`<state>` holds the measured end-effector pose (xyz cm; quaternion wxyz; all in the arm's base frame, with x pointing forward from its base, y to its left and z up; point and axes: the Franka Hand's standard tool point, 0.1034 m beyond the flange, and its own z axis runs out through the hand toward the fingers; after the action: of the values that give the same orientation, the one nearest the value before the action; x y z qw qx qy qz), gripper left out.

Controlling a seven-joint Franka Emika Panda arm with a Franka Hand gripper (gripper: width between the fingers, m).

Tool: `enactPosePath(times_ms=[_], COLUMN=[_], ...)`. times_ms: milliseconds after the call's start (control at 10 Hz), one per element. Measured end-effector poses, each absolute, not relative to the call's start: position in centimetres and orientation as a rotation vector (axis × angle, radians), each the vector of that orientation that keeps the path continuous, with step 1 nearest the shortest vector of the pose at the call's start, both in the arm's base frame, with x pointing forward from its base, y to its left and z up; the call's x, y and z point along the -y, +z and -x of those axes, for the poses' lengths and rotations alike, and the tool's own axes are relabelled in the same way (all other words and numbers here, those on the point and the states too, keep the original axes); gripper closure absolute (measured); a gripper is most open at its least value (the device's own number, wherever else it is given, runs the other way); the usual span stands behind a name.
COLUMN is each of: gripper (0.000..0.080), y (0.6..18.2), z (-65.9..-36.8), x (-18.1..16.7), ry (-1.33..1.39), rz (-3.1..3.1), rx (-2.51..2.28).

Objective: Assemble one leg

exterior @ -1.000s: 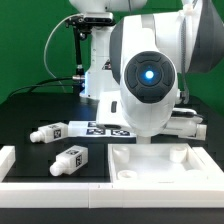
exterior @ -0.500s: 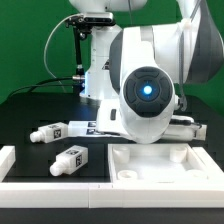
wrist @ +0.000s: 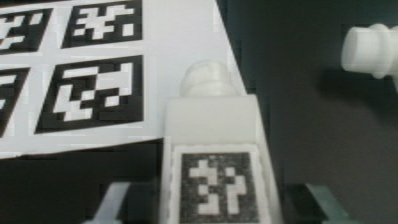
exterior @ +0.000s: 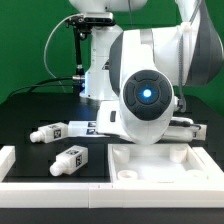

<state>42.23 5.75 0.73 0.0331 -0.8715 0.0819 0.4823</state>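
Note:
In the wrist view a white leg (wrist: 214, 140) lies lengthwise between my fingers, its black-and-white tag facing the camera and its rounded tip at the edge of the marker board (wrist: 89, 70). My gripper (wrist: 214, 203) is open, with one finger (wrist: 121, 200) on each side of the leg and a small gap to it. A second leg (wrist: 368, 50) lies beyond on the dark table. In the exterior view the arm's body hides the gripper and this leg. Two more legs (exterior: 50, 131) (exterior: 68, 158) lie at the exterior view's left.
The large white square panel (exterior: 165, 160) with holes lies at the front. A white rim (exterior: 12, 158) borders the table at the front left. A strip of the marker board (exterior: 95, 125) shows beside the arm. White parts (exterior: 190, 128) lie at the exterior view's right.
The arm has come down over the last second. The two legs at the left have not moved.

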Motion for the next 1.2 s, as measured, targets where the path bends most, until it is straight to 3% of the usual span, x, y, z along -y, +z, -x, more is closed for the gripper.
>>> enactPosePath(times_ms=[200,500,600,1100,1200], gripper=[0.0516,0.0516,0.0516,0.0515,0.0515], y=[1.9,7.0,7.5,6.8,8.2], z=[-42.6,-45.0,-46.1,-48.0,-49.4], x=[-5.7,-5.5,-5.9,-6.9,-7.0], ry=[1.481,1.417,1.346,0.832,0.753], rz=[2.676,2.686,2.723,2.936,2.953], rx=[-0.216,-0.167,-0.165,-0.158,-0.114])
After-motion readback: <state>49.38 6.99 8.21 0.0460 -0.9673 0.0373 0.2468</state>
